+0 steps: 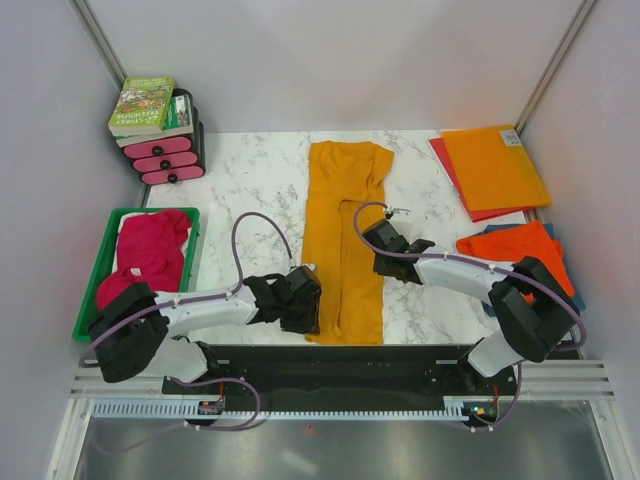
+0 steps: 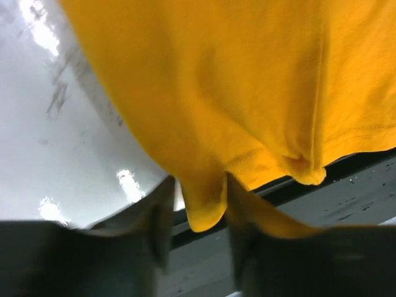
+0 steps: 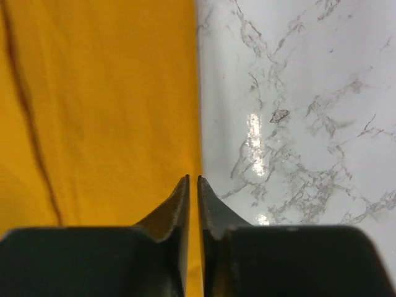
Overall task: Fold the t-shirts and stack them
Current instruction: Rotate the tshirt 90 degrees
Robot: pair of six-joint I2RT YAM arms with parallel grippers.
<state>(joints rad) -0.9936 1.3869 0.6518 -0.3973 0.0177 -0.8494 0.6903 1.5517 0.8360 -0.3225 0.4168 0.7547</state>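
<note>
A white marble-patterned table [image 1: 260, 180] carried a long, narrow golden-orange t-shirt [image 1: 345, 230]. Its near corner hung between the jaws of the left gripper [image 1: 305, 305], and its edge ran past the jaws of the right gripper [image 1: 372, 235]. Left of the left jaws sat a green tray [image 1: 150, 212], and beyond it a stack of pink-and-black boxes [image 1: 170, 155]. Right of the right jaws lay a pile of t-shirts [image 1: 515, 245], red-orange on top. Beyond them lay stiff orange and red sheets [image 1: 495, 165].
</note>
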